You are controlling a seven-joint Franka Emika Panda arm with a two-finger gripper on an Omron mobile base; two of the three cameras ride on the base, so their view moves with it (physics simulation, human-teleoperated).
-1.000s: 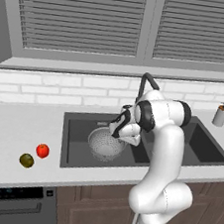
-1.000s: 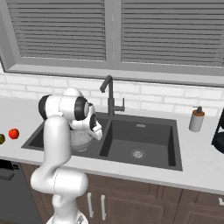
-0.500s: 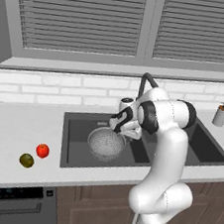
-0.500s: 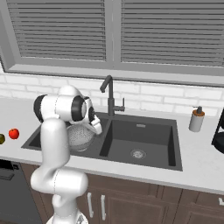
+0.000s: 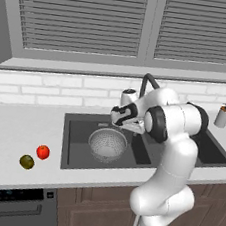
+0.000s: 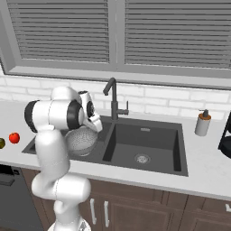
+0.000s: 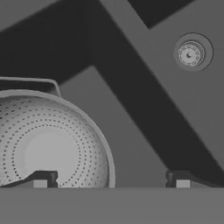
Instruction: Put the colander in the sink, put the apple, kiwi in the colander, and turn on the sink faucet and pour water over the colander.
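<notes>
1. Grey counter (image 5: 11, 132) under shuttered windows carries a dark double sink (image 5: 78, 123).
2. Colander (image 5: 108, 144) sits in the sink's left basin.
3. Arm bent over the colander; end effector (image 5: 118, 120) just above its rim, tips apart, empty.
4. Apple (image 5: 43, 151) and kiwi (image 5: 27, 161) lie left of the sink.

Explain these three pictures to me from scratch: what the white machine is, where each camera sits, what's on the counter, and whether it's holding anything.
The white machine is a robot arm in a simulated kitchen; it ends in a two-finger gripper. Two pictures come from cameras riding on its base, behind it to the left and right. The third comes from a camera on the hand, looking down past the fingertips. A silver colander sits in the left basin of the dark sink, beside the faucet. A red apple and a brownish kiwi lie on the counter left of the sink; a soap dispenser stands to its right. The gripper is open above the colander, holding nothing.
</notes>
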